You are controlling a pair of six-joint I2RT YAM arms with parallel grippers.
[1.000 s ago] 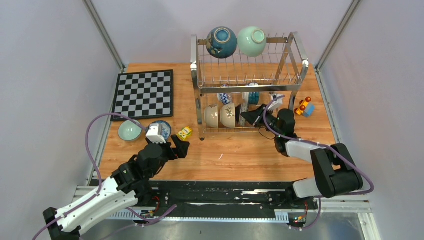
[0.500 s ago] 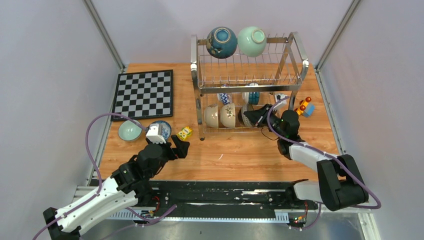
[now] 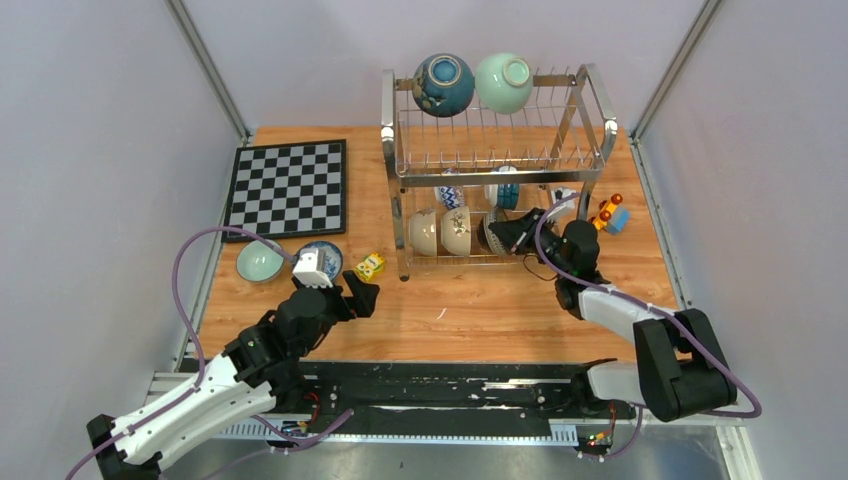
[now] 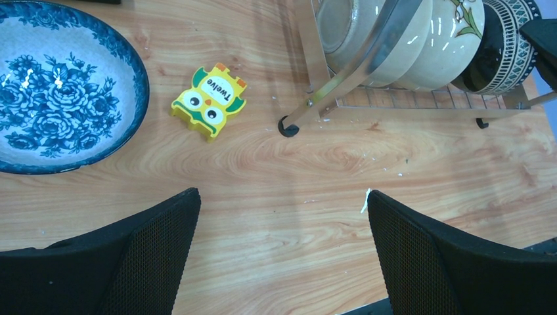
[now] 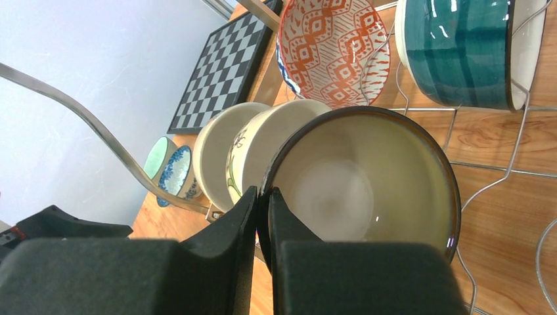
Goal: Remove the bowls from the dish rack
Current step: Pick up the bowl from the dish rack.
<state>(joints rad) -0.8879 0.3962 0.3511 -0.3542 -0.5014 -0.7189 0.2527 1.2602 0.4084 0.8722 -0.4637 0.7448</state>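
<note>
wooden table (image 3: pixel 480 300) with dish rack (image 3: pixel 500 150), grey walls (image 3: pixel 100 150).

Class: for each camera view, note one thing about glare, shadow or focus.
Top external: even light, bright spots on the dark blue bowl. Left wrist: white glare streaks on the cream bowl. Right wrist: dark fingers fill the bottom edge; the dark-rimmed bowl looks sharp.

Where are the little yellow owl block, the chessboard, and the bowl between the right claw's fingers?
yellow owl block (image 4: pixel 209 102): left wrist view, on the owl's face.
chessboard (image 3: pixel 288 188): top view, middle of the board.
dark-rimmed bowl (image 5: pixel 358 190): right wrist view, pale inside bottom.
</note>
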